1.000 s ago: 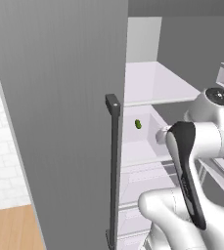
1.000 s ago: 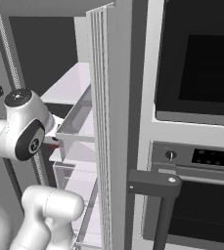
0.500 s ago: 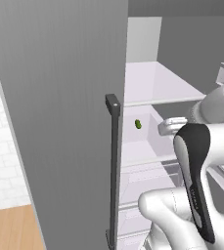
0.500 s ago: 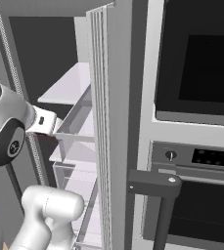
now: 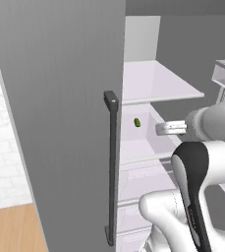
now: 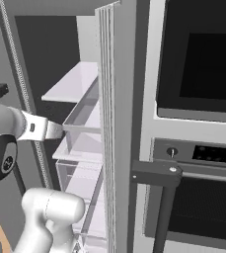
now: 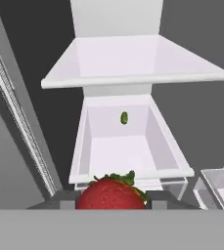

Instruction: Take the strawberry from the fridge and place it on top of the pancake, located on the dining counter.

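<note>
The strawberry (image 7: pixel 112 192), red with a green leafy cap, sits between my two dark fingertips at the bottom of the hand view. My gripper (image 7: pixel 112 199) is shut on it. The hand (image 5: pixel 166 129) hovers in front of the open fridge (image 5: pixel 60 98), level with its white middle bin (image 7: pixel 123 146). From the right side the hand (image 6: pixel 49 129) points at the fridge's shelves (image 6: pixel 77 81). The pancake and the dining counter are out of view.
A small green fruit (image 7: pixel 124 117) lies at the back of the white bin (image 5: pixel 137 122). The open fridge door with its dark bar handle (image 5: pixel 111 162) stands to my left. A clear door bin (image 6: pixel 82 116) and the black-fronted wall oven (image 6: pixel 203 64) are to my right.
The arm's links have swung outward while the hand rose slightly in front of the shelves. The strawberry stays held between the fingers.
</note>
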Robot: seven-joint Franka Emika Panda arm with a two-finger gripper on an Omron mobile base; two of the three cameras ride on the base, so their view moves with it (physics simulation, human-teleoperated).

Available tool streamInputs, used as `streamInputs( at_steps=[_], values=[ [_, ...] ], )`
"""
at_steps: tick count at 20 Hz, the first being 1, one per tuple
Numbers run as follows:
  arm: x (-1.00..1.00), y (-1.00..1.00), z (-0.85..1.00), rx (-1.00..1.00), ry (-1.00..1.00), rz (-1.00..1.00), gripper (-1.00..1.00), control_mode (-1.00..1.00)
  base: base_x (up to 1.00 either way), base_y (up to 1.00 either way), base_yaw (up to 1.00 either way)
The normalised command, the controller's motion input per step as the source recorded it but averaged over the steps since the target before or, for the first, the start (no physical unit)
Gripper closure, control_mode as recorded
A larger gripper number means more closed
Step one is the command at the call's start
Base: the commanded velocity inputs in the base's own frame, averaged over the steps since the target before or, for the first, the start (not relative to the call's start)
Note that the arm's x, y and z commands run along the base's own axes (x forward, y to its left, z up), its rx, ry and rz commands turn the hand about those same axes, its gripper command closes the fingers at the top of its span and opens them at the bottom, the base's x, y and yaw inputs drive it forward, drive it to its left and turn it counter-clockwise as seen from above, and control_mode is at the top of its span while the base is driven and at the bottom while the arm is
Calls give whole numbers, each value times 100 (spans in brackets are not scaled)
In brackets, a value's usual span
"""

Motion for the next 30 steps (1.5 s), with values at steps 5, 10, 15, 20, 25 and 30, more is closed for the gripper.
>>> streamInputs(
  at_steps=[5,10,15,20,25,30],
  values=[
    [0,0,0,0,0,0,100,100,-87,28,0],
    [0,0,0,0,0,0,100,100,-100,14,0],
    [0,0,0,0,0,0,100,100,-54,1,-19],
    [0,0,0,0,0,0,100,100,-12,-26,-61],
    [0,0,0,0,0,0,100,100,-10,-37,-73],
    [0,0,0,0,0,0,100,100,-7,-57,-65]
  ],
)
